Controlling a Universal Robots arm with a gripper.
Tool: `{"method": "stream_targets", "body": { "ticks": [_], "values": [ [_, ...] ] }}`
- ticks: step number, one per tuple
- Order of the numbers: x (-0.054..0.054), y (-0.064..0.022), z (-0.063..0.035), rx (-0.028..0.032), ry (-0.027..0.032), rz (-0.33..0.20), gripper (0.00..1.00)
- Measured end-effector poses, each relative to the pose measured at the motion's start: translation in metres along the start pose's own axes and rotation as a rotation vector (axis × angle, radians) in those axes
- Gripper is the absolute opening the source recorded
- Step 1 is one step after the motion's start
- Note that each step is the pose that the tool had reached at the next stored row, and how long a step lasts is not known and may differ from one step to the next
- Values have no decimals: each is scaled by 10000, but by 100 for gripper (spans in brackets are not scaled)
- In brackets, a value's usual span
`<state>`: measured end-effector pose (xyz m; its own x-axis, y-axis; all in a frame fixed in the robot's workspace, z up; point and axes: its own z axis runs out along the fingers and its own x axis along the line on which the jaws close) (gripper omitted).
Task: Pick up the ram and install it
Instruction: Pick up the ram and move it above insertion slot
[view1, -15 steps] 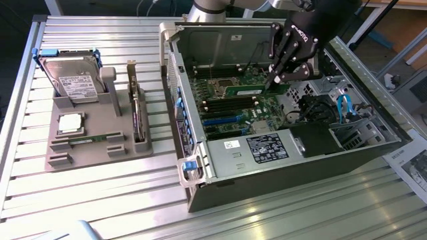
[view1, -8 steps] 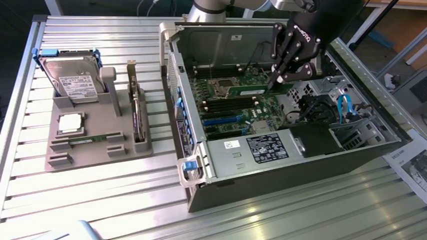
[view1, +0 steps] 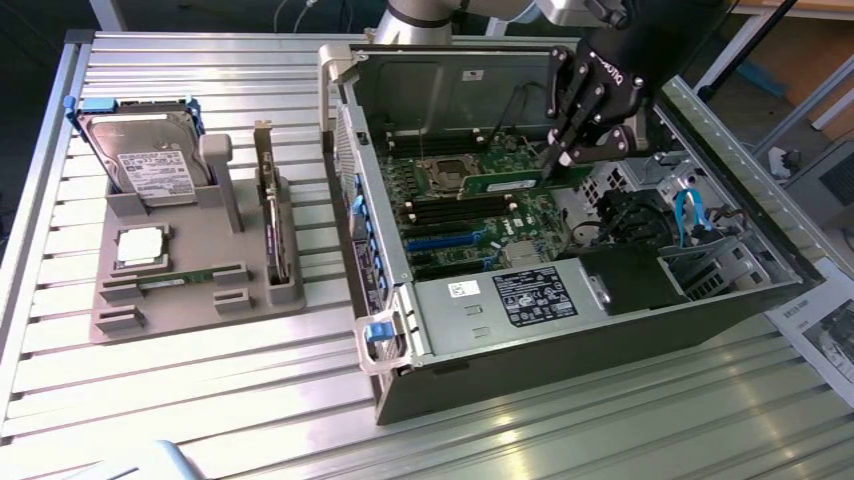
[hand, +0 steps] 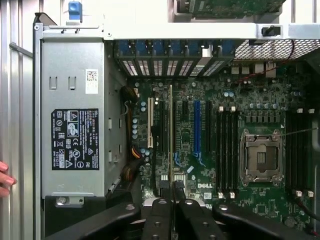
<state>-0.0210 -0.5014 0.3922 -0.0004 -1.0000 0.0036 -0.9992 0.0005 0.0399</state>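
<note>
Shows the open case (view1: 441, 85), the motherboard (view1: 534, 215) directly beneath the gripper (view1: 571, 158), and that gripper pinched narrow on the ram (view1: 510, 184), carried between its fingers (hand: 159, 212). Risks a jammed or cracked stick if lowered out of line with a memory slot (hand: 227, 150), or onto closed latches (hand: 232, 108). Hides the contact edge behind the stick itself; leaves latch positions too small to judge.

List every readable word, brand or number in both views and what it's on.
"DELL": white print on the motherboard.
White lettering on the claw housing: tilted and partly cut off, ending in "OTIQ".
Power supply label: certification marks and fine print, too small to read.
Hard drive label: too small to read.
The ram held in the claw: nothing legible.
</note>
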Motion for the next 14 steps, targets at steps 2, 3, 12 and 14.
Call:
{"method": "stream_targets", "body": {
  "ticks": [2,3,12,14],
  "values": [
    [0,0,0,115,3,-62,12],
    [0,0,0,163,3,-84,12],
    [0,0,0,222,5,-122,12],
    [0,-1,0,222,5,-106,12]
  ]
}}
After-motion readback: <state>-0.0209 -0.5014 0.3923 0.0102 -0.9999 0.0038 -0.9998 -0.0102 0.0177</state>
